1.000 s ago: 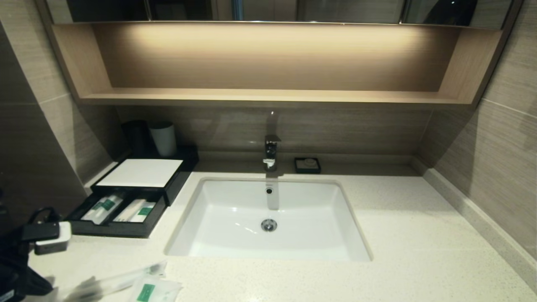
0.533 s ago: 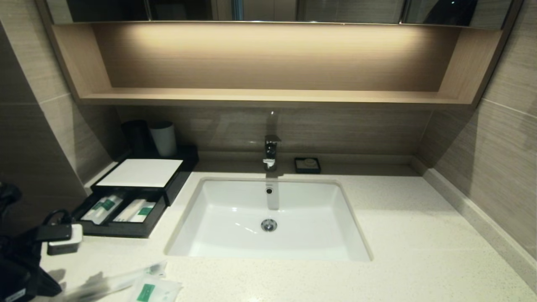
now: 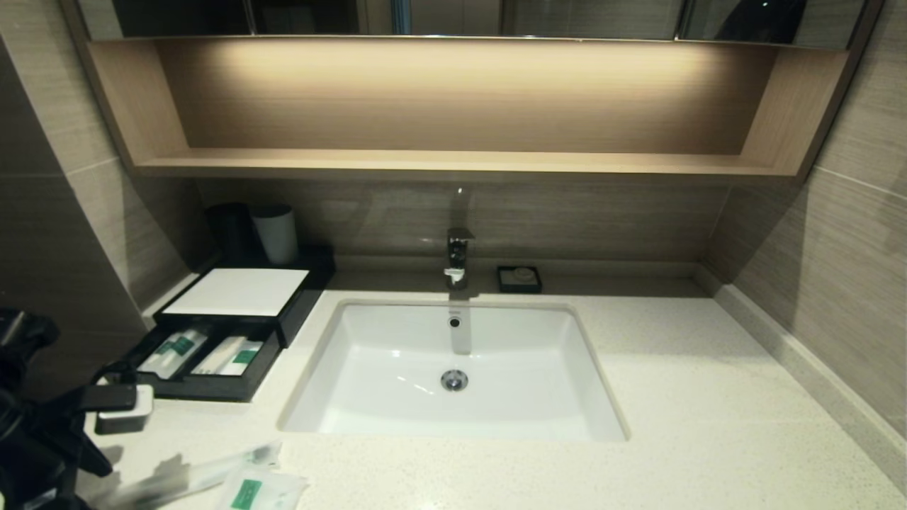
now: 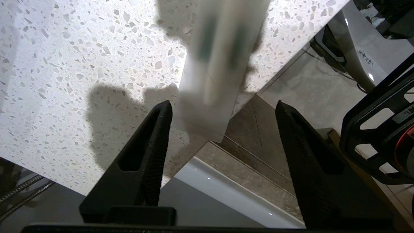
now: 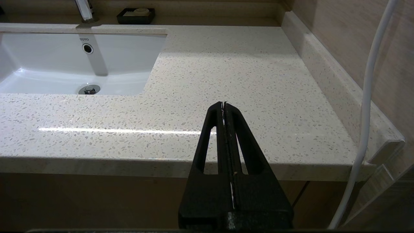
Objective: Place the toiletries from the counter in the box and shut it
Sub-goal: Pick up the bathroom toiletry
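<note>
Presently, head view: the left gripper (image 3: 106, 460) hangs at the counter's (image 3: 673, 397) front left corner, beside a wrapped stick (image 3: 205, 471) and a white sachet (image 3: 258, 490); the box (image 3: 234, 312) stands at the back left, drawer out, packets already inside. Left wrist view: fingers (image 4: 145, 161) spread wide, nothing pinched, the stick (image 4: 216, 64) overhanging the counter's front edge between them. Right wrist view: the right gripper (image 5: 223, 106) is parked off the front edge, pressed together. Risk: a careless closing could nudge the overhanging stick off the edge.
</note>
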You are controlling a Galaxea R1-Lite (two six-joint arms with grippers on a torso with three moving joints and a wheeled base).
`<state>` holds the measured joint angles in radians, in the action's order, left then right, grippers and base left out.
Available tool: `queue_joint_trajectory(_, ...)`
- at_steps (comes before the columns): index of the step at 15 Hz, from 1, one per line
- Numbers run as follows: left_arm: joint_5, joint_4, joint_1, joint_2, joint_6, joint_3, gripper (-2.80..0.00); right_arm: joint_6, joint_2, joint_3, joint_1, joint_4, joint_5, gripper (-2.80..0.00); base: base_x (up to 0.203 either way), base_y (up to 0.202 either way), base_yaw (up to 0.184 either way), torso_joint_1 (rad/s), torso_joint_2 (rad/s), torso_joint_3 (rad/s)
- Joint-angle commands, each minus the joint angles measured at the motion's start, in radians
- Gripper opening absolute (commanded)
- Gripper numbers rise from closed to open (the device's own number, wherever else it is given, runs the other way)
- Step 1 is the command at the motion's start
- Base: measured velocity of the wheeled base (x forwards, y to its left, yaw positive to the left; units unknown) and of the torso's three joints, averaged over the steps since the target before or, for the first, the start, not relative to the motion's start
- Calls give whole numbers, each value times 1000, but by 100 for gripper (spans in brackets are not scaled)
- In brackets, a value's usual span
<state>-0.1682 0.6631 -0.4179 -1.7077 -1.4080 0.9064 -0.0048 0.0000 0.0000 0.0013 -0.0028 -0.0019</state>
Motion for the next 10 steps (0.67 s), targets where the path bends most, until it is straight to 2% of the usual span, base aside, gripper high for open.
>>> queue_joint_trajectory(1, 2, -5, 2, -19, -8, 2, 0, 0, -2, 1, 0, 0, 0, -280, 0, 0, 0, 0, 0, 0)
queue_joint_trajectory(10, 13, -34, 19, -73, -9, 2, 0, -1, -2, 1, 0, 0, 0, -280, 0, 0, 0, 0, 0, 0)
